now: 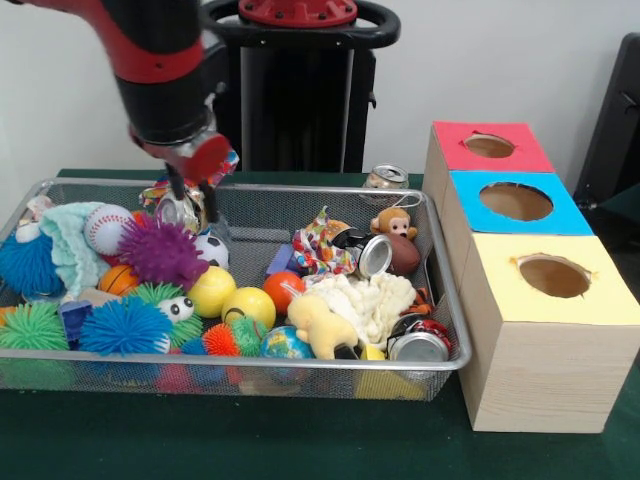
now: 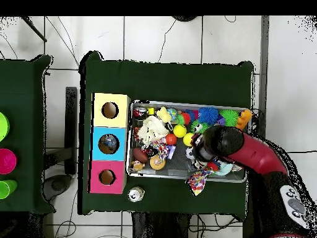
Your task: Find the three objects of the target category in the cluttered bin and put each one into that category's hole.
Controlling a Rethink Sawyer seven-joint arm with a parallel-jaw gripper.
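The bin point(image 1: 250, 189) is a wide silver wire-mesh basket full of toys; it also shows in the overhead view point(image 2: 186, 104). My gripper point(image 1: 191, 200) is low over the bin's far left part, right at a silvery can point(image 1: 177, 212) among spiky balls. It does not grip the can. In the overhead view the arm point(image 2: 220, 144) hides the gripper. Two more cans lie in the bin: a tilted one point(image 1: 373, 255) in the right part, towards the back, and one point(image 1: 418, 346) at the front right corner. Three wooden boxes stand beside the bin, each with a round hole on top: red point(image 1: 490, 147), blue point(image 1: 515, 202), yellow point(image 1: 553, 277).
Another can point(image 1: 385, 178) stands on the green table behind the bin, outside it point(image 2: 135, 194). A crumpled colourful wrapper point(image 2: 198, 181) lies at the bin's edge near the robot. Balls, spiky balls, plush toys and a baseball point(image 1: 108, 228) crowd the bin.
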